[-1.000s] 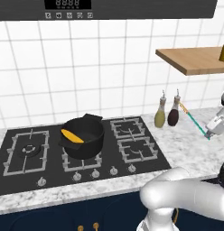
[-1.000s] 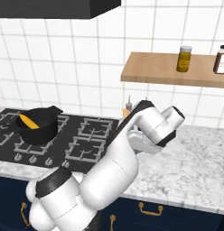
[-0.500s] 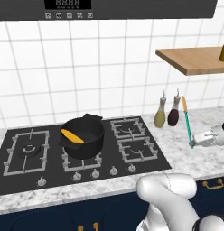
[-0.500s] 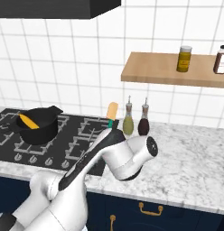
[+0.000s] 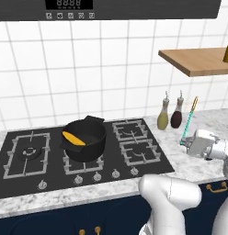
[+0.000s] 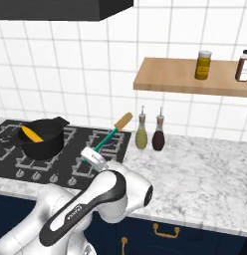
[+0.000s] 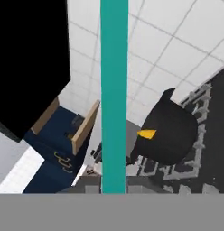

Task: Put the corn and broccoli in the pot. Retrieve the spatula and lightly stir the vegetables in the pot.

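My gripper (image 5: 183, 142) is shut on the lower end of the spatula (image 5: 189, 121), whose teal handle stands nearly upright with the yellowish blade (image 6: 123, 120) on top. It hangs over the marble counter just right of the hob. The black pot (image 5: 84, 137) sits on a middle burner, well left of the gripper, with the corn (image 5: 73, 138) lying inside. In the hand view the teal handle (image 7: 114, 90) runs up the middle, with the pot (image 7: 168, 135) and a bit of corn (image 7: 147, 133) to its right. The broccoli is hidden.
Two bottles (image 5: 162, 116) (image 5: 176, 114) stand by the wall behind the spatula. A wooden shelf (image 6: 190, 77) with jars hangs above the counter. The black hob (image 5: 134, 153) has knobs along its front. Marble counter (image 6: 205, 169) stretches right.
The arm has swung the held spatula left and a little lower, toward the hob's right edge. The spatula has turned from slanted to nearly upright. Pot and corn have not moved.
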Motion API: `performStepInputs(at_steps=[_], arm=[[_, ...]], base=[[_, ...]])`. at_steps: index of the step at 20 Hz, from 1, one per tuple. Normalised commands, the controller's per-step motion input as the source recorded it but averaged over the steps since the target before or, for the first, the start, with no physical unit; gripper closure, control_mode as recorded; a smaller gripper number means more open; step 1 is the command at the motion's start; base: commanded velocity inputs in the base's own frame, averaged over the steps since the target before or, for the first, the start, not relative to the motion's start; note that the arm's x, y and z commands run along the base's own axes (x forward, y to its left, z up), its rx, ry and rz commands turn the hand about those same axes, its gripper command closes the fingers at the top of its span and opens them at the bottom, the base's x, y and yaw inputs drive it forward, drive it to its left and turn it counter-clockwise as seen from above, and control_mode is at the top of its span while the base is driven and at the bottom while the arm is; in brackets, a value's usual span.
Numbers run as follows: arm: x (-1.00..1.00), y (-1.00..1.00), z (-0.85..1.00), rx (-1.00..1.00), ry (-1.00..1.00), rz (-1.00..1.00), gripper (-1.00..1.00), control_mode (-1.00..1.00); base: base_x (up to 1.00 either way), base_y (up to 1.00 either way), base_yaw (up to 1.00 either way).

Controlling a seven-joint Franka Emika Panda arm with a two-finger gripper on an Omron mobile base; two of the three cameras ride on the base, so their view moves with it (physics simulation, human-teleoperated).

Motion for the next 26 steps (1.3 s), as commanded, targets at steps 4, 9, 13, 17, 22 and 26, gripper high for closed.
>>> performStepInputs(at_steps=[4, 9, 13, 17, 22, 26], arm=[[0.0, 0.33, 0.81, 0.73, 0.01, 0.03, 1.0, -1.0], [0.0, 0.23, 0.76, 0.73, 0.17, 0.01, 1.0, -1.0], [0.0, 0.1, 0.64, 0.41, 0.32, 0.01, 1.0, -1.0], [0.03, -0.02, 0.26, 0.15, 0.36, 0.01, 1.0, -1.0], [0.05, -0.16, 0.15, 0.29, 0.46, 0.05, 1.0, -1.0], [0.06, -0.05, 0.12, 0.64, 0.46, 0.05, 1.0, -1.0]], base=[[0.0, 0.0, 0.0], [0.0, 0.0, 0.0], [0.0, 0.0, 0.0], [0.0, 0.0, 0.0], [0.0, 0.0, 0.0], [0.0, 0.0, 0.0]])
